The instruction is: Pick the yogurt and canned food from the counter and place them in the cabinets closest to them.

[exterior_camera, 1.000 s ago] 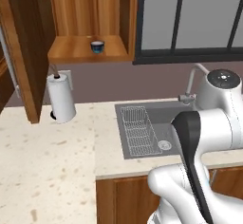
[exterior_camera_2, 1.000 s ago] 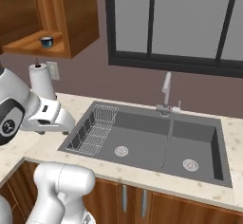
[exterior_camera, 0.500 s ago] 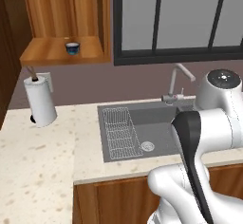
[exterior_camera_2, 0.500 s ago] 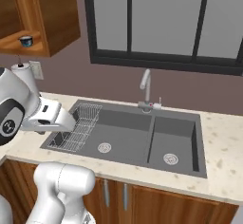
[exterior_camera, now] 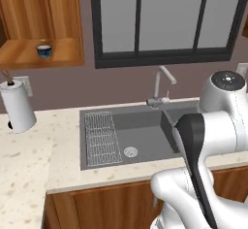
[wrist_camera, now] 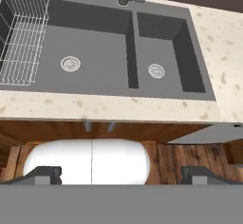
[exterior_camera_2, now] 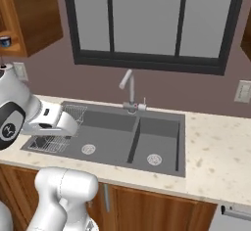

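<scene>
Yogurt sits on the open cabinet's shelf [exterior_camera: 29, 58], near its right edge, so I judge that half done. My end effector [wrist_camera: 121, 174] is spread and empty above the sink [wrist_camera: 99, 38]; I judge the canned food is left.

The counter [exterior_camera: 29, 165] is matt beige stone speckled with brown, and the double-bowl sink [wrist_camera: 156, 52] set in it looks like dull dark grey metal with a thin white wire rack [wrist_camera: 21, 38] in one bowl. The open wall cabinet [exterior_camera: 29, 58] and the fronts under the counter are smooth reddish-brown wood, the small blue yogurt cup on the shelf has a whitish top, and the white roll [exterior_camera: 18, 111] looks like soft paper.
</scene>
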